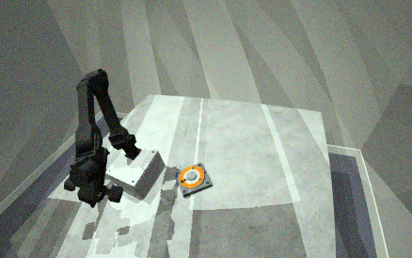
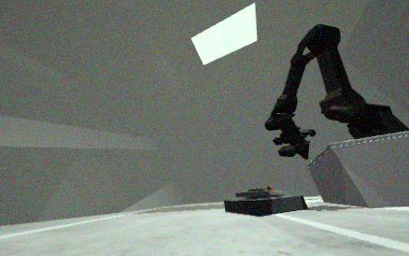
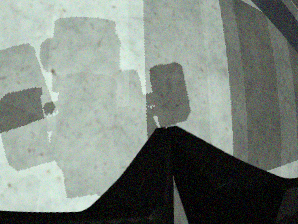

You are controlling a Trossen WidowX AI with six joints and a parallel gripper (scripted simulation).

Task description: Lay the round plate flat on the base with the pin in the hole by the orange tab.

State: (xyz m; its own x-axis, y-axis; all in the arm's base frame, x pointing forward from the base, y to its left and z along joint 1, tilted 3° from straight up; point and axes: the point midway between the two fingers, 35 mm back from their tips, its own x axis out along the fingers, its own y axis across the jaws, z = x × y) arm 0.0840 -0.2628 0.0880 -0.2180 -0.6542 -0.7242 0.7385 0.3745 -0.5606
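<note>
Top view, claw: the gripper [image 1: 96, 190] hangs low at the near-left of the table [image 1: 245, 141], its fingers too small here to tell apart.
Top view, plate: the round plate [image 1: 193, 176], orange-ringed, sits on its dark square base [image 1: 205, 185] off to the claw's right, well apart from it, no part of the arm touching.
Top view, post: a pale post [image 1: 192, 176] shows in the plate's middle; the pin and tab hole are too small to make out.
Top view, block: the grey mounting block [image 1: 141, 174] lies between claw and base, closer to the claw.
Top view, room: broad open table beyond the base, the far and right table edges well away.

Exterior view, claw: the gripper [image 2: 294, 147] hovers in the air, pinched shut with nothing between the fingers.
Exterior view, plate: the round plate [image 2: 257, 192] is below and to the left of the claw, lying a touch uneven on the base [image 2: 263, 205], an orange tab [image 2: 270, 188] poking up at its right rim.
Exterior view, room: clear air between claw and plate; the block [image 2: 364, 170] stands just beside the claw on the other side.

Wrist view, claw: two black fingers meet at a point, closed on nothing.
Wrist view, ground: pale table under the tips, blotched with blocky grey shadows [image 3: 87, 103]; the plate is out of sight here.
Wrist view, edge: darker bands run down the right side, shadows on the tabletop; the table's border shows only at the top right corner.
</note>
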